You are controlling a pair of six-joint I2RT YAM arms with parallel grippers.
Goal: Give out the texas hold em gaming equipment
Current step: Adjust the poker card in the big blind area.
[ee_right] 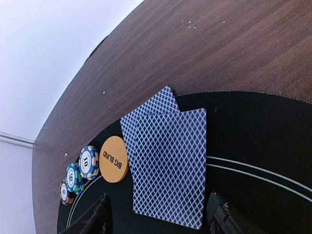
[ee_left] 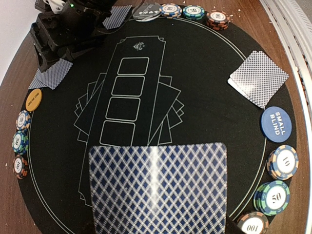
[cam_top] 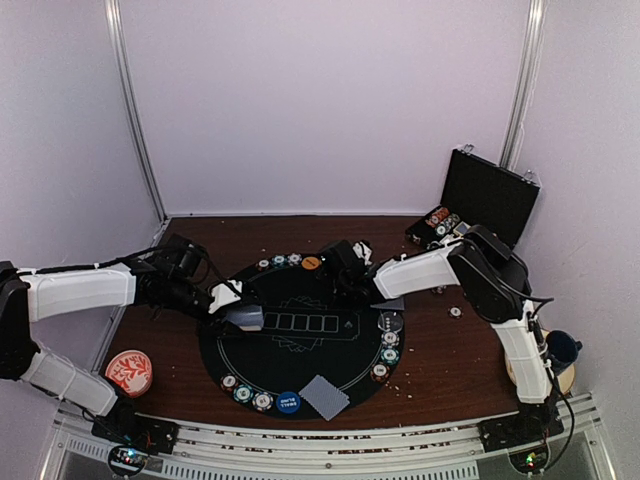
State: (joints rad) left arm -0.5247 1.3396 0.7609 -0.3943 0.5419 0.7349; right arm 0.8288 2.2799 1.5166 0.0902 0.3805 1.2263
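- The left end effector [cam_top: 238, 314] sits over the left rim of the round black mat [cam_top: 300, 365] on the table [cam_top: 440, 350]. It is spread wide around the held cards [ee_left: 158, 190], patterned backs up.
- The right end effector [ee_right: 159, 197] hangs at the mat's far rim. Its fingers [ee_right: 92, 222] are spread wide on either side of two overlapping face-down cards [ee_right: 168, 161] and grip nothing.
- Just beside that pair lies the orange Big Blind button [ee_right: 114, 159], then a row of striped chips [ee_right: 87, 162].
- At the near rim lie another card pair [cam_top: 325, 397] and the blue Small Blind button [cam_top: 288, 402].
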